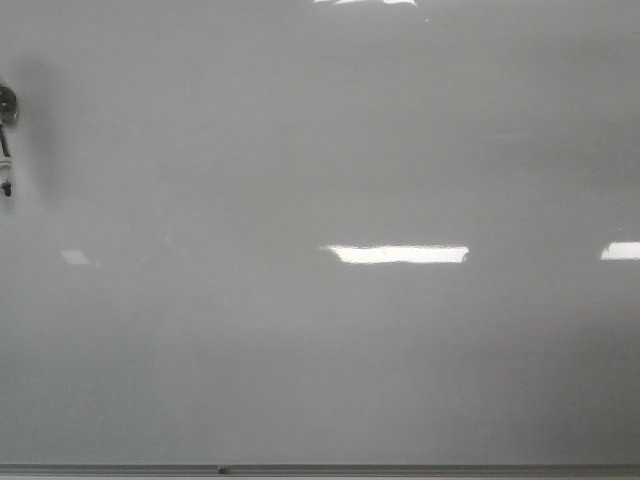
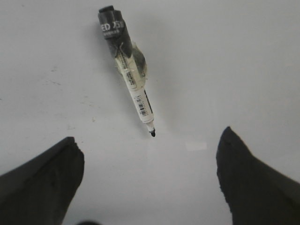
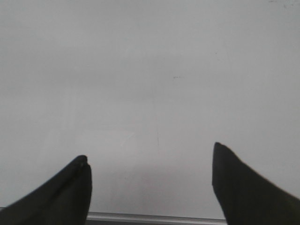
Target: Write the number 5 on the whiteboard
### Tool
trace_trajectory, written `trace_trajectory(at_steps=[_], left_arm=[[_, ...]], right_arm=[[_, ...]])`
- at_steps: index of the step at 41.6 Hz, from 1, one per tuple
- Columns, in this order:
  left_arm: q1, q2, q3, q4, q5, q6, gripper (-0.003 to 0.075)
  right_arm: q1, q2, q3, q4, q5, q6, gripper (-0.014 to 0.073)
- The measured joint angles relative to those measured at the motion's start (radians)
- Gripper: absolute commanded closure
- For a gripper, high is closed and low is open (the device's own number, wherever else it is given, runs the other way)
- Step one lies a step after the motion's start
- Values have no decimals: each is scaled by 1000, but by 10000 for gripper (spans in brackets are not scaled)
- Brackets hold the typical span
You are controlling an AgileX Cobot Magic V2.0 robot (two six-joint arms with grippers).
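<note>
No number 5 is seen on the whiteboard (image 1: 320,150) yet, so the marker (image 2: 127,70) must be picked up first. In the front view the marker is at 9 o'clock, at the far left edge of the board.

The left gripper (image 2: 150,161) is spread wide with nothing in it, and the marker is seen just ahead of it. It should be brought around the marker's middle and closed gently, with the black tip left free. The right gripper (image 3: 151,171) is spread wide too.

The whiteboard is big, shiny and pale grey, with bright light spots and a thin grey frame at 6 o'clock.

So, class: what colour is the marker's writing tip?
Black; the marker tip shows best in the left wrist view.
</note>
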Motion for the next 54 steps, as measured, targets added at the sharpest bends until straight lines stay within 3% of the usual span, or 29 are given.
trace_trajectory(at_steps=[25,35,39,48,54], left_arm=[[0,350,0,-17,-383,0,154],[0,430,0,-17,-464,0,167],[0,446,0,-19,-484,0,251],[0,449,0,-23,-500,0,531],[0,449,0,-23,-502,0,643]], right_arm=[[0,0,0,0,-2,0,35],[0,0,0,0,-2,0,35],[0,0,0,0,-2,0,35],[0,0,0,0,-2,0,35],[0,0,0,0,-2,0,35]])
